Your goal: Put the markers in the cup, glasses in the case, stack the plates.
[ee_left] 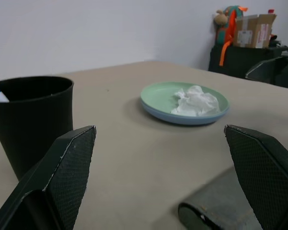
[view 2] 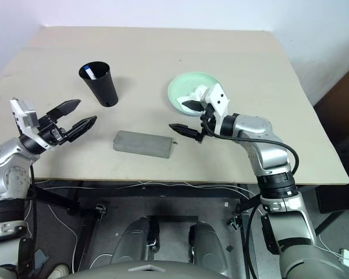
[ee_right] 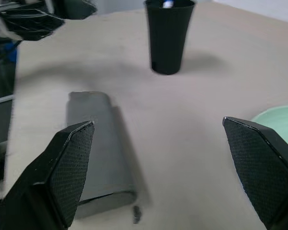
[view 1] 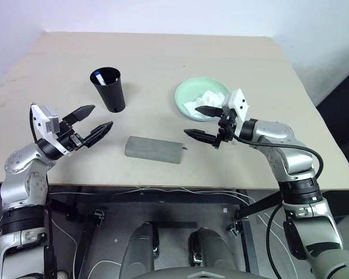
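Left gripper, two black fingers: spread wide, empty, poised above the near left part of the beige table, pointing toward the middle.

Right gripper, two black fingers: spread wide, empty, hanging between the case's right end and the plates.

Flat grey rectangular glasses case, matte fabric-like surface: lies closed between the two grippers, near the front edge. Judged light and rigid, the covering giving fair friction; best taken across its narrow width. A small dark bit shows just beside its right end; what it is cannot be told. No glasses can be seen outside it, so they are likely shut within.

Tall tapered matte black plastic cup: upright, behind the left gripper. Judged light and easy to tip; grip low on the wall or leave alone.

Slim white marker with blue cap: standing inside the cup, tip just under the rim. Judged light, smooth, prone to roll if dropped. Any print on its label is too small to read.

Pale mint green plate resting on a light blue plate: stacked, far right of centre. Judged stiff, light, slippery; take at the rim.

Crumpled white tissue: on the upper plate; soft, nearly weightless.

No brand or writing is legible on any item.
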Available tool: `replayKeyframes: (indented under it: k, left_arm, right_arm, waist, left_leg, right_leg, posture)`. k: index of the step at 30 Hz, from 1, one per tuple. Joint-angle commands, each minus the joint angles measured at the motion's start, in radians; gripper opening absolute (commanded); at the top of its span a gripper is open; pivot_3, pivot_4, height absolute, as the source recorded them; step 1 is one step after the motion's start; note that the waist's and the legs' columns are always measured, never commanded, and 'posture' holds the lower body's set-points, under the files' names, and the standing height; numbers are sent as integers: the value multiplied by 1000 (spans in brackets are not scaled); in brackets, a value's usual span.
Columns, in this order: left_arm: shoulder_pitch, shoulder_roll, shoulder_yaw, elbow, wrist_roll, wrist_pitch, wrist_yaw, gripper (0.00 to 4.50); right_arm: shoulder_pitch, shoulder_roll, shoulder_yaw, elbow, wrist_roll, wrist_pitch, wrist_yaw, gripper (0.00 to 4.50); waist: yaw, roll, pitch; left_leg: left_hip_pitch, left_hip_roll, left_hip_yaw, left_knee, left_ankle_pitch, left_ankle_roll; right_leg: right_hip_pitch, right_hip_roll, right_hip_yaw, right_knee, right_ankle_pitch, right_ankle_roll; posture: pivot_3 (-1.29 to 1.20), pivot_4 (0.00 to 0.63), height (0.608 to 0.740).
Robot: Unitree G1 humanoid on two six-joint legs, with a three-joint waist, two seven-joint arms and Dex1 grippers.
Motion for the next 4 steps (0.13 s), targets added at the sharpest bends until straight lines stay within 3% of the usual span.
replayKeyframes:
  k: [1,4]
  left_arm:
    - [14,0,20,-40,3,-14,22,4470]
    - [23,-4,14,-39,17,-29,33,4470]
  right_arm:
    - [0,-7,-3,-17,9,-5,2,4500]
    - [-8,5,0,-14,13,-6,-6,4500]
  waist:
    - [0,0,0]
    - [0,0,0]
  left_leg:
    - [0,0,0,0,0,0]
    - [0,0,0,0,0,0]
  right_leg:
    - [0,0,0,0,0,0]
    - [-1,-1,0,-1,0,0]
  posture:
    - [0,150,681]
    - [0,150,681]
